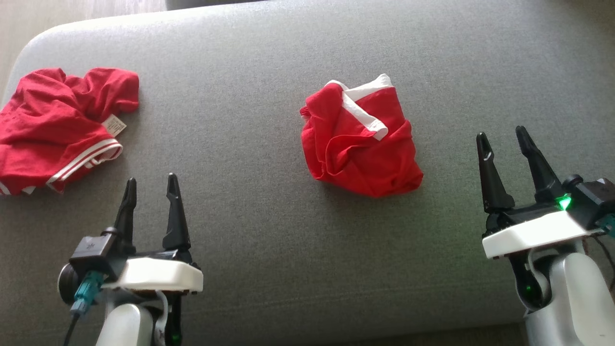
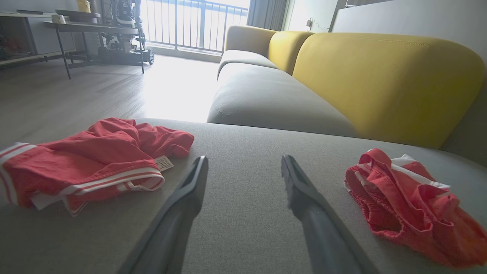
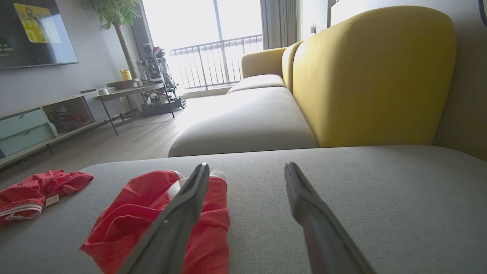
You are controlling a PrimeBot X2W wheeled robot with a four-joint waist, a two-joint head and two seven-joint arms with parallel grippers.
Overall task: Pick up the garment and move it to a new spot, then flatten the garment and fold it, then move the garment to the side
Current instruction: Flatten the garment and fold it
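A crumpled red garment with white trim (image 1: 360, 139) lies bunched near the middle of the grey cushion (image 1: 269, 211); the left wrist view has it (image 2: 411, 205) at the right, and the right wrist view has it (image 3: 152, 224) partly behind a finger. My left gripper (image 1: 151, 182) hovers open at the lower left, nothing between its fingers, well left of the garment. At the lower right, my right gripper (image 1: 502, 137) is open and empty, to the garment's right. In their own wrist views the left gripper (image 2: 243, 161) and right gripper (image 3: 247, 167) both stand open.
A second red garment with white stripes and a label (image 1: 57, 129) lies at the cushion's left edge, seen too in the wrist views (image 2: 87, 163) (image 3: 34, 194). Yellow sofa backs (image 2: 380, 80) rise beyond the cushion. Wooden floor (image 2: 76, 91) and a table (image 3: 125, 91) lie further off.
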